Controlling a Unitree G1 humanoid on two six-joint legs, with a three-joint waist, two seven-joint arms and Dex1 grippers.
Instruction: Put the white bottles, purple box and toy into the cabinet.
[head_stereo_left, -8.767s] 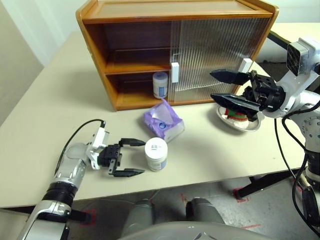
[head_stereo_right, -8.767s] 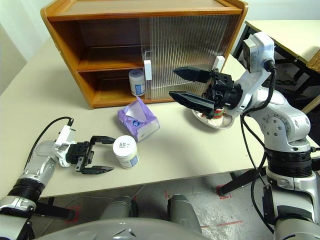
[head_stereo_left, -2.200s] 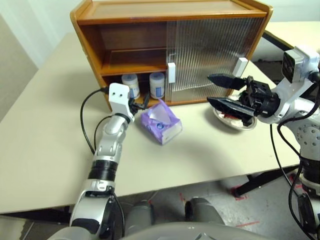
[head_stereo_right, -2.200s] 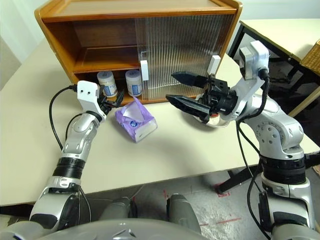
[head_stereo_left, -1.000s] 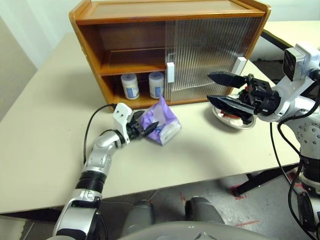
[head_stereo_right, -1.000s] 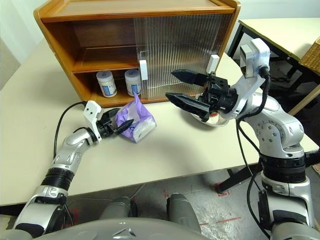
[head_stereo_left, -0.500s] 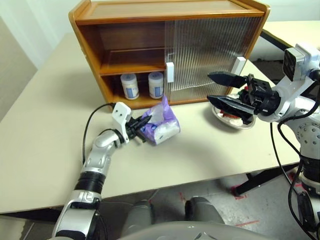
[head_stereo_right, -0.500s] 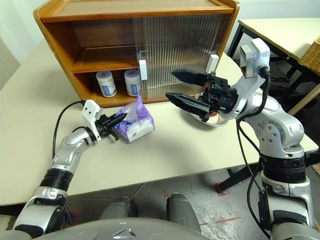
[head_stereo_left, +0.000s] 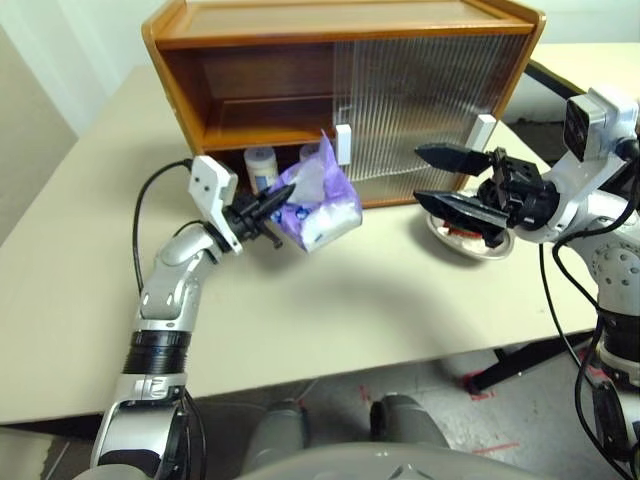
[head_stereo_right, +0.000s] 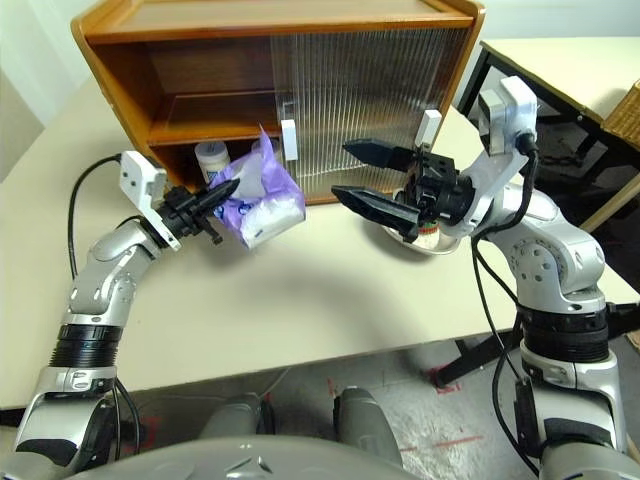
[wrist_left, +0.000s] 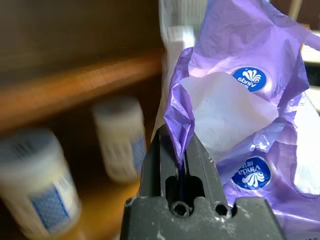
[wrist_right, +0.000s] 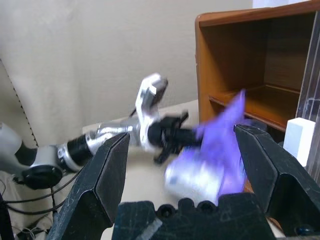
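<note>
Left gripper (head_stereo_left: 272, 208), centre-left of frame, pinched tight on a thin purple flap, so the purple box (head_stereo_left: 318, 203) dangles tilted, clear of the table (head_stereo_left: 80, 270) before the cabinet (head_stereo_left: 260, 95) opening. Two white bottles (wrist_left: 122, 137) already on the lower shelf. Right gripper (head_stereo_left: 450, 180), right of frame, jaws wide apart, empty, parked above the steel dish (head_stereo_left: 470, 245) holding the toy (head_stereo_left: 462, 232), likely its next target.

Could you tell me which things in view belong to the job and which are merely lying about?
Belonging to the job:
- purple box, held off the table by the shut left gripper
- white bottles, on the cabinet's lower shelf
- cabinet, left side open
- toy, partly hidden behind the open right gripper

Lying about:
- steel dish under the toy
- table
</note>
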